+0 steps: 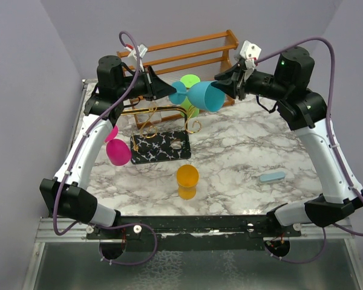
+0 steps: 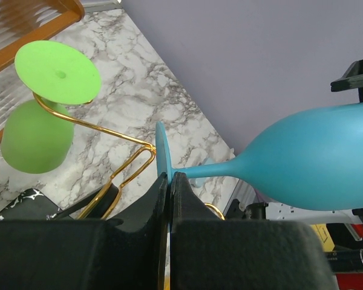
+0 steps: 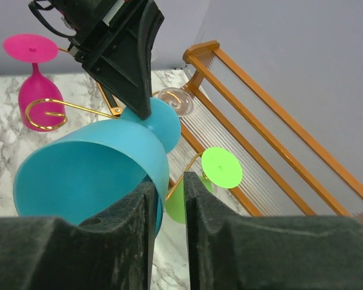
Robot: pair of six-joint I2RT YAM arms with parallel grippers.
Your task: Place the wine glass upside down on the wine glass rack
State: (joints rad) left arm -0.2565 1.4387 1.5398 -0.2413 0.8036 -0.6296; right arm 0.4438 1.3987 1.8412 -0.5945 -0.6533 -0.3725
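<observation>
Blue glass [image 1: 204, 96] is held sideways in the air between both arms, over the far side of the table [image 1: 248, 151], foot to the left and mouth to the right. The left gripper [image 2: 170, 176] is pinched tight on the edge of its foot [image 2: 163, 151], fingers almost together with the thin disc between them. The right gripper [image 3: 168, 178] is opening at the bowl's rim, the wall still between its two pads. The stem runs nearly level. Just near and left of it stands the rack [image 1: 151, 112], its gold wire arms rising from a black veined base [image 1: 160, 147]; the blue glass is not seen touching any arm. A green glass [image 2: 33, 142] hangs upside down from one arm, just beside the blue bowl, and a pink glass [image 1: 118, 151] hangs at the rack's left end. An orange glass [image 1: 187, 180] stands on the table nearer the bases. A small grey-blue piece [image 1: 272, 177] lies well to the right. A wooden shelf [image 1: 193, 51] sits against the far wall.
</observation>
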